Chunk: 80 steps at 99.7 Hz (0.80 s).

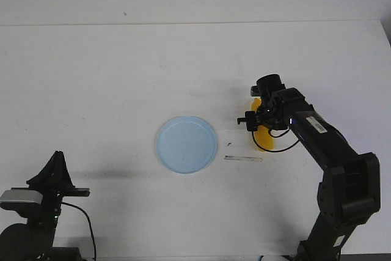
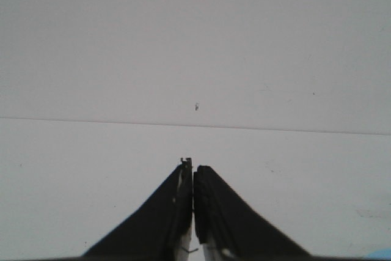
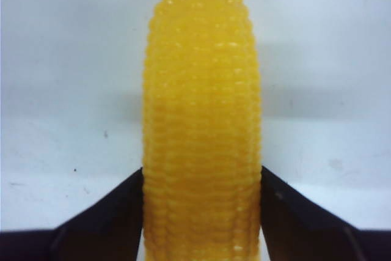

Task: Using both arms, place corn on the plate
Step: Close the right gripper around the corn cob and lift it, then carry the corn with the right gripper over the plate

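The yellow corn (image 1: 264,141) lies on the white table right of the pale blue plate (image 1: 186,145), a short gap between them. My right gripper (image 1: 261,124) is over the corn's middle, and the arm hides most of the cob. In the right wrist view the corn (image 3: 201,108) fills the centre and the black fingers (image 3: 122,212) press on both its sides, so my right gripper (image 3: 201,178) is shut on it. My left gripper (image 1: 58,158) is at the near left, far from the plate; its jaws are shut and empty (image 2: 193,166).
A thin pale strip (image 1: 243,159) and a small dark speck (image 1: 229,144) lie on the table between plate and corn. The table's far edge (image 1: 195,24) meets a white wall. A sliver of the plate (image 2: 382,255) shows in the left wrist view.
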Tool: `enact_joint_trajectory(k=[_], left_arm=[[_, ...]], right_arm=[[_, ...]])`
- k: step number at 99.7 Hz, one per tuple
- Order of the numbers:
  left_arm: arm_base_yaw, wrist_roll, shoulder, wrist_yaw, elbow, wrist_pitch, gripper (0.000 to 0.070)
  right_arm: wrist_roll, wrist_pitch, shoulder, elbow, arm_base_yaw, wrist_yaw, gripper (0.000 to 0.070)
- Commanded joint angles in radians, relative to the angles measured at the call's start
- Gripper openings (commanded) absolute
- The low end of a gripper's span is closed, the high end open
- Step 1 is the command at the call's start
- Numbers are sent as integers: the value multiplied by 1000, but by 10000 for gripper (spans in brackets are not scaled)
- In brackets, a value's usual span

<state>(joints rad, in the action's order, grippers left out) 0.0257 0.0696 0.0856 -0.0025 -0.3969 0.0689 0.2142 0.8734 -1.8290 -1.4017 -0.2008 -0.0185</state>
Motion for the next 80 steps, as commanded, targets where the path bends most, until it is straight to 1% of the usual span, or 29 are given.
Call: enact_joint_trajectory(k=[1, 15, 24, 45, 50, 60, 63, 80], left_arm=[[-1, -6, -2, -2, -7, -11, 1], [-1, -6, -2, -2, -7, -11, 1], [-1, -6, -2, -2, -7, -11, 1], [-1, -6, -2, -2, -7, -11, 1], [-1, -6, -2, -2, -7, -11, 1], [-1, -6, -2, -2, -7, -11, 1], [-1, -6, -2, -2, -7, -11, 1], [-1, -6, -2, -2, -7, -11, 1]], right_arm=[[1, -8, -17, -19, -3, -1, 253], [-2, -16, 23, -20, -6, 0, 253], [-5, -34, 65, -24, -31, -1, 253], [-81, -105, 138, -39, -161, -18, 253], [-92, -125, 141, -39, -199, -46, 253], [-93, -145, 139, -39, -273, -138, 253], [-93, -151, 137, -39, -294, -151, 253], [-98, -188, 121, -39, -409, -110, 254]])
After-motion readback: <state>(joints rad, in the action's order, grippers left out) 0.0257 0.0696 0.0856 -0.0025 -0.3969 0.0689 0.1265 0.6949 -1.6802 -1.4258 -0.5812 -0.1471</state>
